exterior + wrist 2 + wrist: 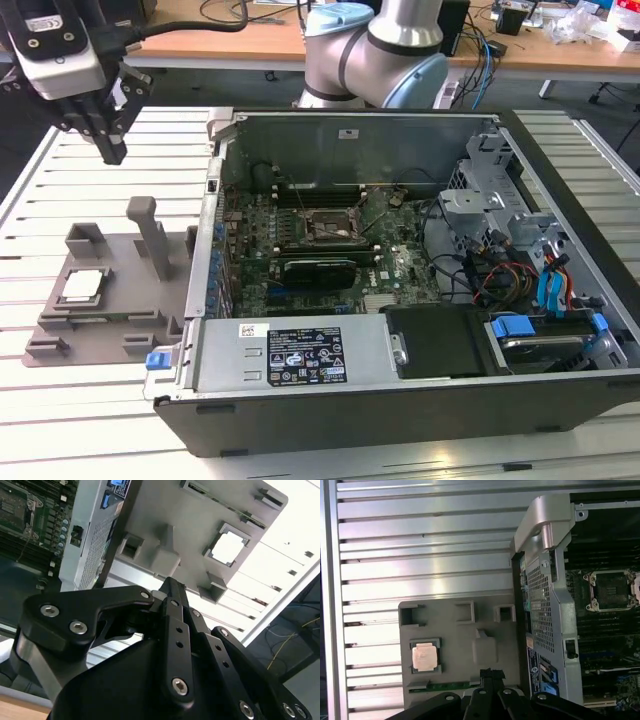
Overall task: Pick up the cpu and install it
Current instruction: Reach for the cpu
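Cpu (pixel 82 287) lies flat, metal top up, in a square recess of the grey fixture tray (pixel 120 305). The tray sits on the slatted metal table (pixel 60 185), just beside the open computer case (pixel 400 400) on the exterior view's left. Both wrist views show the same seating: cpu (pixel 229 547) (pixel 424 656) level in its pocket, with the tray (pixel 200 510) (pixel 455 630) walls around it and nothing touching it. Gripper (pixel 113 150) hangs in the air over the table's far part in the exterior view, beyond the tray's upright posts and well apart from the cpu. Its black fingers are drawn together to a single narrow tip with nothing between them. The converged tip is also seen in both wrist views (pixel 170 584) (pixel 490 672), pointing toward the tray but clear of it. Inside the case the motherboard socket (pixel 330 228) sits mid-board with its metal frame visible. The first wrist view shows the socket (pixel 612 591) beyond the case wall.
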